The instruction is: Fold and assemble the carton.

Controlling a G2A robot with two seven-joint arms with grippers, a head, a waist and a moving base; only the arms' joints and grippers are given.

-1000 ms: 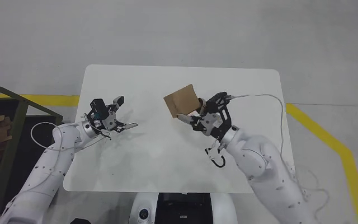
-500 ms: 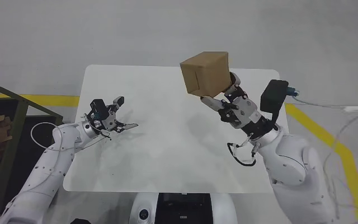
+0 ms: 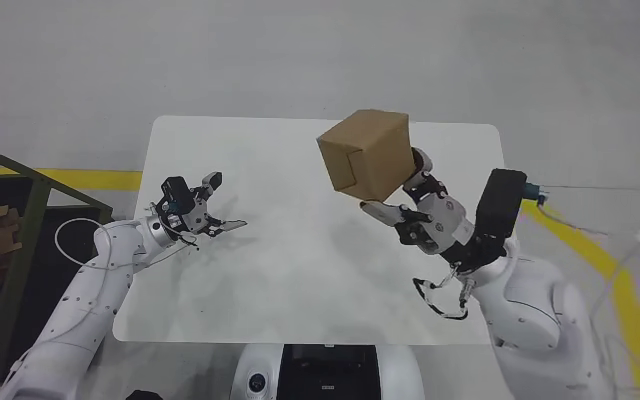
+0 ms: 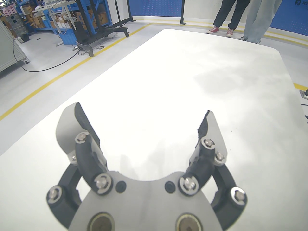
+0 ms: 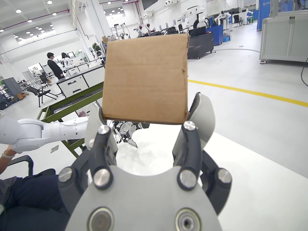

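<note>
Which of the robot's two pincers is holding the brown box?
The right pincer: it grips the carton up above the table. The left pincer is open and empty, low over the table.

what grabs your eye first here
The brown cardboard carton, folded into a box, is held in the air above the white table by the right tool, which is clamped across it. The left tool hovers open and empty over the table's other side.
</note>
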